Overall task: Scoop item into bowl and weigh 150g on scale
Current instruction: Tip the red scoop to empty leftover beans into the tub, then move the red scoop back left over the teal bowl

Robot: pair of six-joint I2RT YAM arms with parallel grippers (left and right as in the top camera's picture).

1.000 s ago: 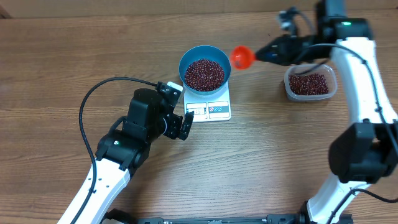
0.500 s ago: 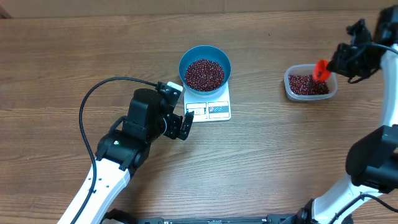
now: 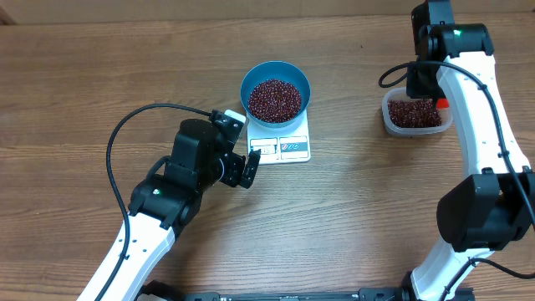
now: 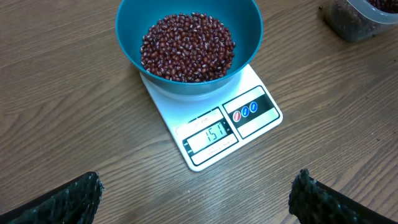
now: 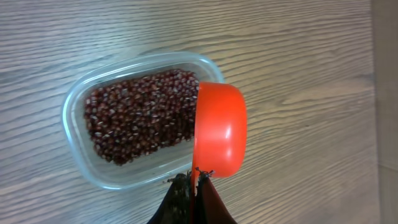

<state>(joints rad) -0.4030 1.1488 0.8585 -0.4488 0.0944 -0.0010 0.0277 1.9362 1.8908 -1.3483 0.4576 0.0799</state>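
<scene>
Beans [image 4: 186, 46] lie heaped in the blue bowl [image 4: 249, 28], which stands on the far half of the scale [image 4: 174, 109]. The display seems to read 151, but I judge the weighing still going on. The step now is to use the scoop [image 5: 219, 130] at the tub. The right gripper [image 5: 193, 186] is clamped on its handle, and the cup stands on edge over the tub [image 5: 74, 146]. It is best lowered slowly, well apart from the scale. The left gripper [image 4: 198, 186] is spread wide near the scale's front and should not touch it. The scale's long axis runs from the bowl toward the robot, display end nearest.
</scene>
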